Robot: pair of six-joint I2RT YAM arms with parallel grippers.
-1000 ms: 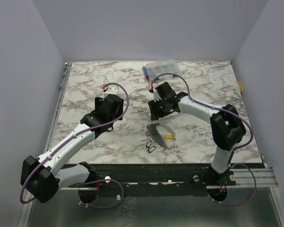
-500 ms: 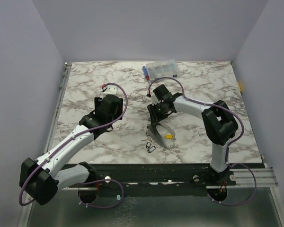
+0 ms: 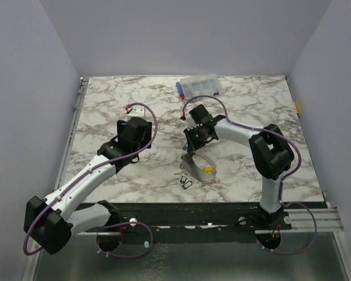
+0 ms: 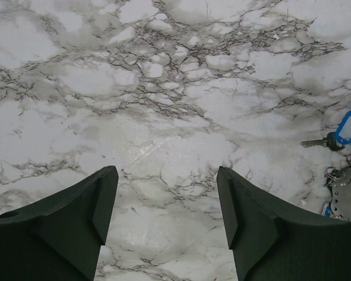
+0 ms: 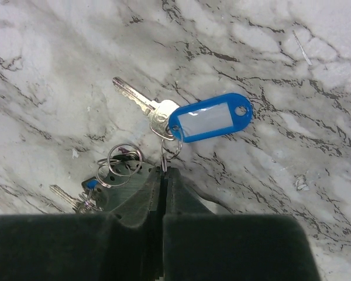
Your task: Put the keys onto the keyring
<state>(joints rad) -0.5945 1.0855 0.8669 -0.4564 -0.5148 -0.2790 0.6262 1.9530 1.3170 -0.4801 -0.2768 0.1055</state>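
Left claw [image 4: 167,175] wide apart; right claw [image 5: 164,174] tight together, tips downward.

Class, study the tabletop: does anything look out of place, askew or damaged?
Nothing looks damaged or spilled. A silver key with a blue plastic tag lies flat on the marble table, at the shut right gripper's tips.

R pincer [image 5: 164,171] at btm centre, dark fingers pressed together w/ no gap, tips right at a small split ring [image 5: 171,147]. The ring links a silver key [image 5: 141,102], blade pointing up-left, & a blue key tag [image 5: 210,117] w/ white insert. Both lie flat on the marble table [image 5: 292,70]. Left of the tips: loose rings [image 5: 120,163] & a second key [image 5: 70,198], partly hidden by a finger.
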